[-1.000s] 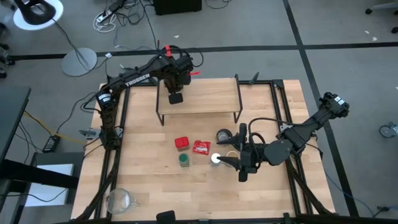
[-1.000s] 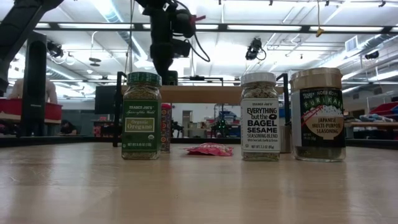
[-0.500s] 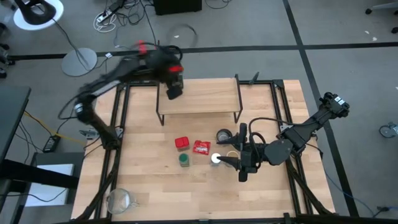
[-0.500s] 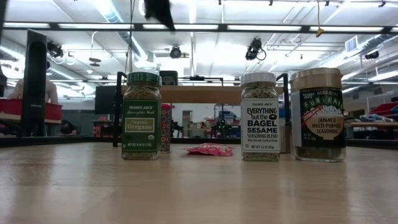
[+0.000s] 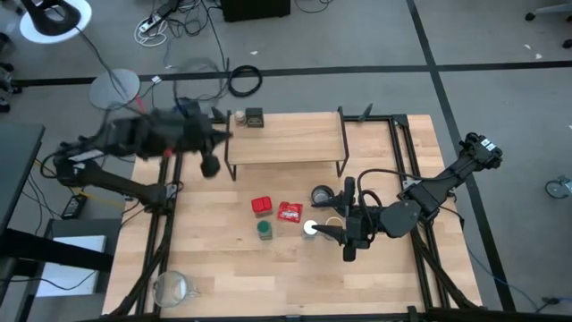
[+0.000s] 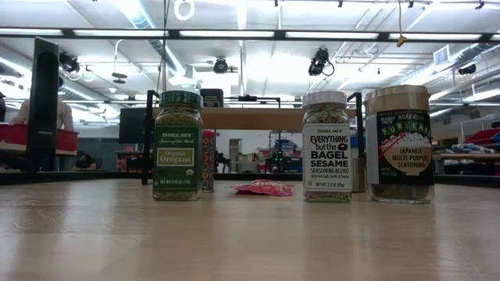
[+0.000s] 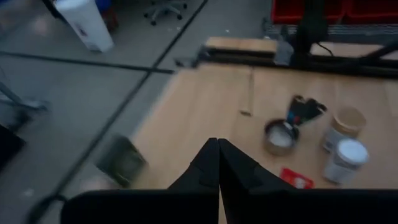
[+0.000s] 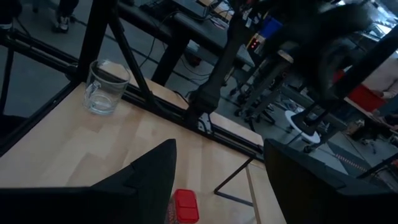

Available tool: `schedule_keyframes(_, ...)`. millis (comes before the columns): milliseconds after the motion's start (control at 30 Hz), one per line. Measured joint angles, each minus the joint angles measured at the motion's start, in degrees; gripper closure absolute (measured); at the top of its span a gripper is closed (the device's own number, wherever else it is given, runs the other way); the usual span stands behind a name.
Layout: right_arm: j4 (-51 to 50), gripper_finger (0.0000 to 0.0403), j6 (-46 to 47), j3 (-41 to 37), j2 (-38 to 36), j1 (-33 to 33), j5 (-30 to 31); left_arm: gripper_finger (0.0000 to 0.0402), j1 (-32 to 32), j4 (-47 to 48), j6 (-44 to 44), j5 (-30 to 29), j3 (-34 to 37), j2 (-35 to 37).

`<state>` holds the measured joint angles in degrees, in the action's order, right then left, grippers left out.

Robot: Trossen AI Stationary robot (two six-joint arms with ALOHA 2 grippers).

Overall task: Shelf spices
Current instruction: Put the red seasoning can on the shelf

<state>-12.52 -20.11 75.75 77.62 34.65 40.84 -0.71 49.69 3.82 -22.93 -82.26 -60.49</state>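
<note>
1. Left gripper: over the table's left part, level with the shelf's left end. Fingers pressed together, holding nothing. The arm shows blurred in the high view.
2. Glass mug: at the table's near-left corner, well apart from everything else.
3. Shelf: along the table's far edge, plank top on thin black legs. Two items stand on it, a small pale jar and the dark square tin, at the far-left corner of the plank.
4. Red tin: on the table in front of the shelf, left of centre.
5. Green jar: upright, just nearer the table's near edge than the red tin. In the low view its label reads oregano.
6. Flat red packet: lying flat just right of the red tin.
7. White-capped jar: upright near the table's centre, right of the packet. The right fingertips are well above it, not touching it.
8. Metal cup: between the shelf and the white-capped jar.
9. Tan-lidded jar: upright just right of the white-capped jar in the low view; largely hidden from above by the right gripper.
10. Right gripper: over the table right of centre, fingers spread apart, nothing between them.
</note>
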Motion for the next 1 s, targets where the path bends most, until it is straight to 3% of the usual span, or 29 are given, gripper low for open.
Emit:
schedule_keyframes(200, 0.4, 0.0163, 0.4, 0.0, 0.0, 0.0, 0.0, 0.0392, 7.3, -27.2, 5.7, 0.0, 27.8, 4.8)
schedule_keyframes(300, 0.4, 0.0163, 1.2, 0.0, 0.0, 0.0, 0.0, 0.0378, 8.7, -41.9, 5.6, 0.0, 36.4, 4.1)
schedule_keyframes(367, 0.4, 0.0163, 2.0, 0.0, 0.0, 0.0, 0.0, 0.0364, 9.1, -46.3, 5.6, 0.2, 39.6, 3.0)
schedule_keyframes(800, 0.4, 0.0163, 3.0, 0.0, 0.0, 0.0, 0.0, 0.0169, 10.6, -41.9, 14.7, 0.7, 41.1, -7.9)
schedule_keyframes(1000, 0.4, 0.0163, 3.0, 0.0, 0.0, 0.0, 0.0, 0.0121, 11.7, -35.2, 19.6, 1.1, 39.3, -10.6)
